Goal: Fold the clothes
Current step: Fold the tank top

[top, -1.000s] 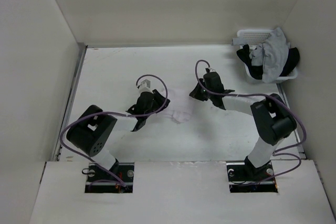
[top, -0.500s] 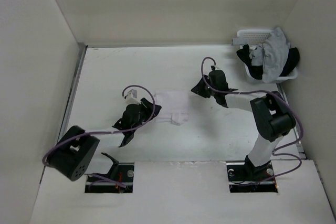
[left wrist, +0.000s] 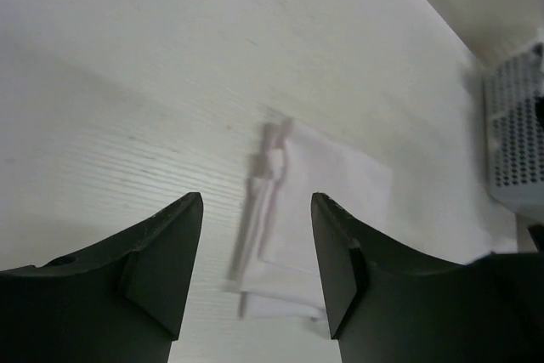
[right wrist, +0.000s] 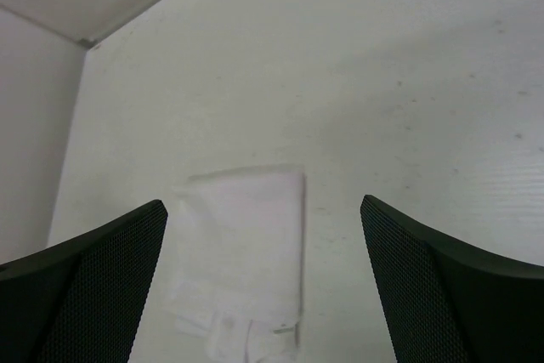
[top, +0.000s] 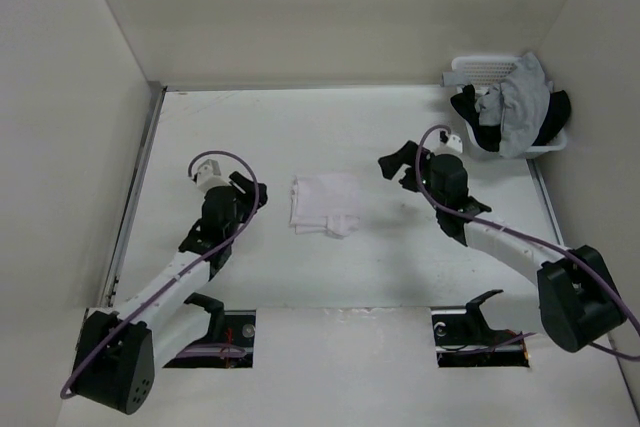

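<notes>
The clothes (top: 325,204), a white T-shirt, lie folded into a small rectangle in the middle of the table, with a few layers sticking out at the near edge. My left gripper (top: 240,187) hovers to their left, open and empty. Right of them, my right gripper (top: 398,169) stands wide open, also empty. Neither touches the fabric. In the left wrist view the clothes (left wrist: 331,193) lie ahead of and beyond the left gripper (left wrist: 255,199). In the right wrist view they (right wrist: 246,244) show between and beyond the spread fingers of the right gripper (right wrist: 263,204).
A white basket (top: 475,65) sits at the far right corner, holding a grey garment (top: 520,97) and a black garment (top: 468,107). Its mesh wall (left wrist: 514,142) shows at the right edge of the left wrist view. White walls enclose the table on three sides.
Both grippers opened and let go of the shirt. The left arm drew back to the left, the right arm to the right. The shirt now lies flat and folded between them.
</notes>
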`<state>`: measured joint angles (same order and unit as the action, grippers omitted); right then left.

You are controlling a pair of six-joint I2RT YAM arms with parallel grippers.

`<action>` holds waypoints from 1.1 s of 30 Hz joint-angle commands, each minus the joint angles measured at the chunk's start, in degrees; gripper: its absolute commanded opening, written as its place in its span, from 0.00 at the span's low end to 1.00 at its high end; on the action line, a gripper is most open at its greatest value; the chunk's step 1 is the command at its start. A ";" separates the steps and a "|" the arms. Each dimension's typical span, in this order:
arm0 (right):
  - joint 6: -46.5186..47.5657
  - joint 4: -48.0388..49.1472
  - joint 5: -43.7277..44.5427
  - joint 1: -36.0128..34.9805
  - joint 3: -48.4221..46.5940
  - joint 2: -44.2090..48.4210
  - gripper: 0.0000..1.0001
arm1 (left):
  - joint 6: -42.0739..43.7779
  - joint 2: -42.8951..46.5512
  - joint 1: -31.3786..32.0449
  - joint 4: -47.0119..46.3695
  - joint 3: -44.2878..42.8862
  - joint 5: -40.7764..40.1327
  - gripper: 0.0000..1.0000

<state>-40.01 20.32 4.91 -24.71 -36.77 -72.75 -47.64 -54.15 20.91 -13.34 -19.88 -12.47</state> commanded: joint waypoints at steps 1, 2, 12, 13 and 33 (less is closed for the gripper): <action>0.46 3.76 9.06 0.41 3.98 1.55 1.00 | 1.58 1.77 -3.80 7.98 -1.92 -1.68 0.53; 0.81 3.50 9.68 0.93 4.43 2.17 1.00 | 1.76 2.12 -5.29 8.68 -1.74 -0.98 0.53; -0.68 5.52 9.95 3.13 6.28 1.47 1.00 | 2.11 5.99 -12.86 11.85 0.81 2.97 0.56; -0.86 5.52 9.69 3.22 6.28 1.30 1.00 | 2.28 5.64 -12.87 11.41 0.81 3.33 0.56; -0.24 5.17 8.80 3.22 5.13 -0.99 1.00 | 4.31 -5.00 -9.26 4.12 -0.69 5.35 0.58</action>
